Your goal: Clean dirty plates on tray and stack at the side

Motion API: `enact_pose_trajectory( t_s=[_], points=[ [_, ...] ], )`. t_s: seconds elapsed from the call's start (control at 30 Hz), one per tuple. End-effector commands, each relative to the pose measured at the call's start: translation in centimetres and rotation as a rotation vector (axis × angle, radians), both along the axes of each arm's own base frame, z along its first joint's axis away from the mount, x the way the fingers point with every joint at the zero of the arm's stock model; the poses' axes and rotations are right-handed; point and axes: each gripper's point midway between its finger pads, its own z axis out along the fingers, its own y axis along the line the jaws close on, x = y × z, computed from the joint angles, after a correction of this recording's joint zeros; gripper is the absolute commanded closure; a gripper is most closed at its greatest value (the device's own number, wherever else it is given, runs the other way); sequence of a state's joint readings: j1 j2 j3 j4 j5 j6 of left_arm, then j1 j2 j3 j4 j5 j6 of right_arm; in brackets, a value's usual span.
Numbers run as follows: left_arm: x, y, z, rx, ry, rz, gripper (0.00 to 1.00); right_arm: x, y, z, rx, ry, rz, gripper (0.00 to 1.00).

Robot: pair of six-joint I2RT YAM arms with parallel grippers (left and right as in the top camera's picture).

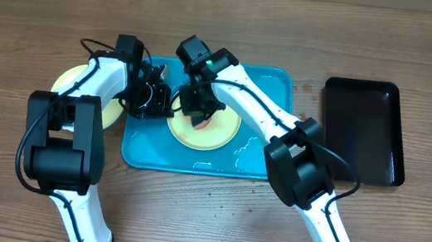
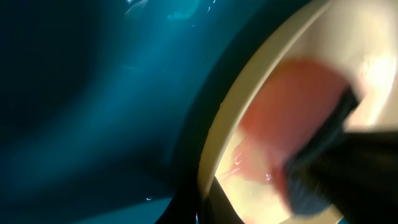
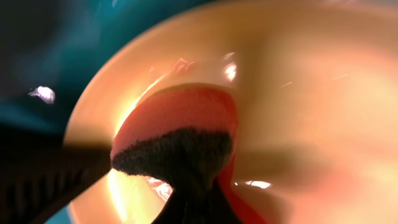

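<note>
Red sponge with a dark scouring face (image 3: pixel 177 134) is pinched in our right gripper (image 1: pixel 200 112) and pressed onto the pale yellow-green round plastic plate (image 1: pixel 218 136), which lies mid-way across the large turquoise rectangular plastic tray (image 1: pixel 271 82). We judge the wiping step is in hand. The plate's face looks glossy and wet, tinged red around the sponge, so the next move calls for sweeping the whole face, then lifting the plate off the tray. Our left gripper (image 1: pixel 155 96) sits at the plate's rim toward the tray's left edge; we cannot tell whether it is clamped. Just off that edge lies another pale yellow-green plate (image 1: pixel 66 80); beyond the tray's right edge sits a smaller black rectangular tray (image 1: pixel 365 128).
</note>
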State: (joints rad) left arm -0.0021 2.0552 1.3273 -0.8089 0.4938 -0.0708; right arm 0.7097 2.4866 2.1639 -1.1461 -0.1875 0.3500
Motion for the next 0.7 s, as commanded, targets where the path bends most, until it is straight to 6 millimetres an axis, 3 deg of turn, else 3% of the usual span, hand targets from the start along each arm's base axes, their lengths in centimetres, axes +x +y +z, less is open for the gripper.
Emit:
enact_pose_trajectory(
  t_s=[0.0, 0.1, 0.27, 0.47, 0.53, 0.67],
  points=[
    [-0.3, -0.3, 0.2, 0.003, -0.011, -0.028, 0.96, -2.9, 0.4, -2.1, 0.029, 0.158, 0.031, 0.96],
    [-0.3, -0.3, 0.2, 0.003, -0.011, -0.028, 0.96, -3.6, -1.3, -2.2, -0.022, 0.199, 0.044, 0.96],
    [-0.3, -0.3, 0.2, 0.004, -0.011, -0.029, 0.96, -3.5, -6.0, -2.5, -0.192, 0.221, 0.011, 0.96],
    [-0.3, -0.3, 0.2, 0.004, -0.011, -0.029, 0.96, -1.4, -10.1, -2.5, -0.291, 0.206, -0.119, 0.96],
    [-0.3, -0.3, 0.2, 0.004, -0.012, -0.029, 0.96, -0.2, -10.5, -2.1, -0.273, 0.196, -0.186, 0.96],
    [-0.2, -0.2, 0.2, 0.008, -0.023, -0.036, 0.96, 2.8, -9.3, 1.2, -0.159, 0.112, -0.218, 0.96]
  ],
)
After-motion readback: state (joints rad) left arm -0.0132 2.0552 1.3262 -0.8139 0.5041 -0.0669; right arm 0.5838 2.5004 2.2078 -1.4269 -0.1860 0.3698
